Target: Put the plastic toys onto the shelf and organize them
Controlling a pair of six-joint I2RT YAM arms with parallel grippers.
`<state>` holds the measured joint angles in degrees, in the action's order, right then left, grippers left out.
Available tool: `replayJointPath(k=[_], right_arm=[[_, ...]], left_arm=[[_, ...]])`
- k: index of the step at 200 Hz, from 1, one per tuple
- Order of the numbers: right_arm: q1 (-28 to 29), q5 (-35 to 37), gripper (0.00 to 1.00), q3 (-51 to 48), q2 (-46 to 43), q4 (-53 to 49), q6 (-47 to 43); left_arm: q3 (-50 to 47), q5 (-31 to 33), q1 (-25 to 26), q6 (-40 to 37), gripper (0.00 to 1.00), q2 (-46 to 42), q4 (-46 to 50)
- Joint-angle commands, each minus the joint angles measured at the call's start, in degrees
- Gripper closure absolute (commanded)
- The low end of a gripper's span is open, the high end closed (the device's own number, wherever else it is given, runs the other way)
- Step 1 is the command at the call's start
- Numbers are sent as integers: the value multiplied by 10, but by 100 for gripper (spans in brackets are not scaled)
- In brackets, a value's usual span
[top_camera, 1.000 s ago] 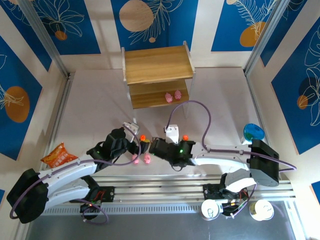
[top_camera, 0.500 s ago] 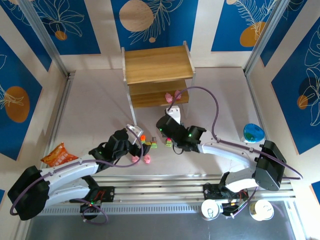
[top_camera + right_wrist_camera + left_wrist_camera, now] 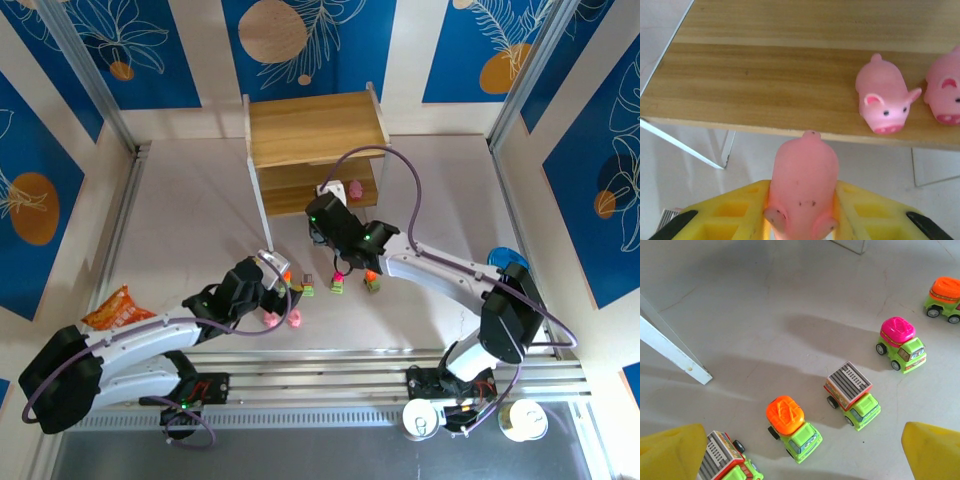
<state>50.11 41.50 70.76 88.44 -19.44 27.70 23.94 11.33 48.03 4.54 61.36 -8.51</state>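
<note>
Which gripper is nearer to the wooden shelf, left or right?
Right. The right gripper, shut on a pink pig, is at the front edge of the shelf, by its lower board. The left gripper, open, hovers above the trucks on the table.

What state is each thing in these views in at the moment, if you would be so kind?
Left gripper, fingers open, empty.
Right gripper, fingers shut on a pink pig, just before the shelf's lower tier.
Shelf, upright, two shelved pigs standing on its lower tier.
Five trucks, upright on their wheels on the table.
Two loose pigs, on the table by the left arm.
</note>
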Motion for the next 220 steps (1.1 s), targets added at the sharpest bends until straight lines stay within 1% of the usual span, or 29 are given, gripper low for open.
replayJointPath(k=[1,58,103,220], right_arm=[[-13,-16,67,32,13,15,-31],[-31,-28,67,68,54,15,-41],[-36,-23,66,81,82,29,-37],[-58,-27,66,107,118,41,-46]], left_arm=[[15,23,5,-4,0,0,8],[21,39,5,2,0,11,17],[10,74,5,5,0,-16,20],[12,80,5,4,0,-8,18]])
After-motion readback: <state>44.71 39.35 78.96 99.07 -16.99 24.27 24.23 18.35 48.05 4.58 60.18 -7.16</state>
